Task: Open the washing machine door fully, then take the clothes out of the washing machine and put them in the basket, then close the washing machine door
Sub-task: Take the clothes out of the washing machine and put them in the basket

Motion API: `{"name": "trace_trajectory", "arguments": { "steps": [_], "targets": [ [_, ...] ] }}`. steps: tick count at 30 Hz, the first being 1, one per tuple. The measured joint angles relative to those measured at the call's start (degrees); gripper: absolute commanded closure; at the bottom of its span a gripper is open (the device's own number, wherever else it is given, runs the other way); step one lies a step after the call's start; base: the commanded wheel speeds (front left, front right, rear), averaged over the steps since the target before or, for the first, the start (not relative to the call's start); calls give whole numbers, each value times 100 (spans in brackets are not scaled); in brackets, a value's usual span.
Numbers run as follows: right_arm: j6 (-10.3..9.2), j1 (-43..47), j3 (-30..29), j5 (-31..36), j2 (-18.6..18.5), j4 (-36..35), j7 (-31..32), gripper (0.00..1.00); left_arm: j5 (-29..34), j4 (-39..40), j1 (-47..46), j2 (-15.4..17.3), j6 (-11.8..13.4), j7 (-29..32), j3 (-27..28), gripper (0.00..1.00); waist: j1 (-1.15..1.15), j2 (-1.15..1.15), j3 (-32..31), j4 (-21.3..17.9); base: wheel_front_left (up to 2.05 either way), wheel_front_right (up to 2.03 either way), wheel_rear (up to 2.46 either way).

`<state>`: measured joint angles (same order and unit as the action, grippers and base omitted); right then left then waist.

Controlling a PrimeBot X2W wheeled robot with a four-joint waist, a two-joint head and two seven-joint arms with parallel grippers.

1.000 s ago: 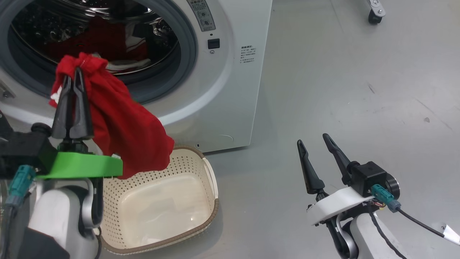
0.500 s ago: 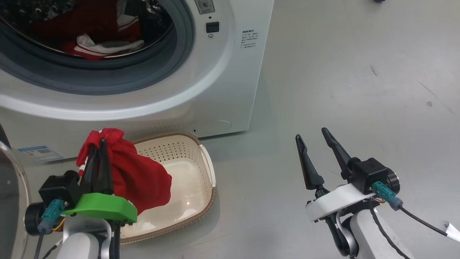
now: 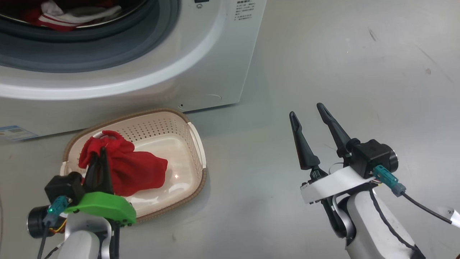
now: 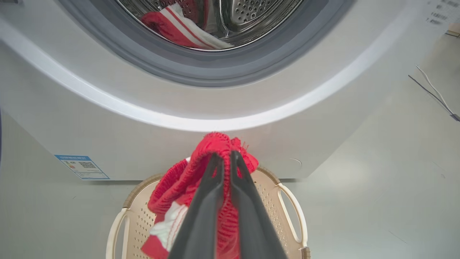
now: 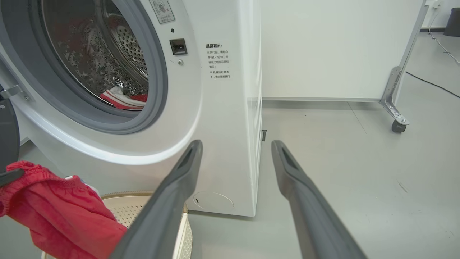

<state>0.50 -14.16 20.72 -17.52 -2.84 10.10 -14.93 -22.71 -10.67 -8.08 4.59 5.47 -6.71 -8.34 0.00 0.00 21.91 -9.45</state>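
Left gripper point(image 3: 100, 154): pressed together, pinching a red garment point(image 3: 136, 172).
Red garment: hangs from the tips, its low end down in the basket point(image 3: 197, 144).
Basket: under the left tips, on the floor point(image 3: 323, 54), just beside the washing machine point(image 3: 201, 64).
More clothes point(image 4: 183, 30): up past the left tips, in the drum point(image 4: 251, 14).
Right gripper point(image 3: 305, 110): spread wide, holding nothing, well apart from the basket.

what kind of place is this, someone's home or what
Probably a lab or test room, not a home: a washing machine stands on a bare grey floor, near a white partition on a caster.
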Motion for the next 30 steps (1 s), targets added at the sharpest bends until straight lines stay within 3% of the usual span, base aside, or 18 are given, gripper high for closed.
{"name": "trace_trajectory", "arguments": {
  "steps": [8, 20, 30],
  "targets": [
    [-23, -279, 76, -94, -2, -232, 0, 0, -55, -580, -509, 27, -26, 62, 79, 100, 0, 0, 510, -155, 0, 0, 0],
    [-215, -599, 74, -174, -2, -450, 0, 0, -349, -1658, -1455, 151, -79, 318, 334, 100, 0, 0, 1283, -425, 0, 0, 0],
    [-226, -832, 147, -246, -2, -476, 0, 0, -396, -2680, -2074, 175, -223, 565, 352, 100, 0, 0, 1699, -528, 0, 0, 0]
  ]
}}
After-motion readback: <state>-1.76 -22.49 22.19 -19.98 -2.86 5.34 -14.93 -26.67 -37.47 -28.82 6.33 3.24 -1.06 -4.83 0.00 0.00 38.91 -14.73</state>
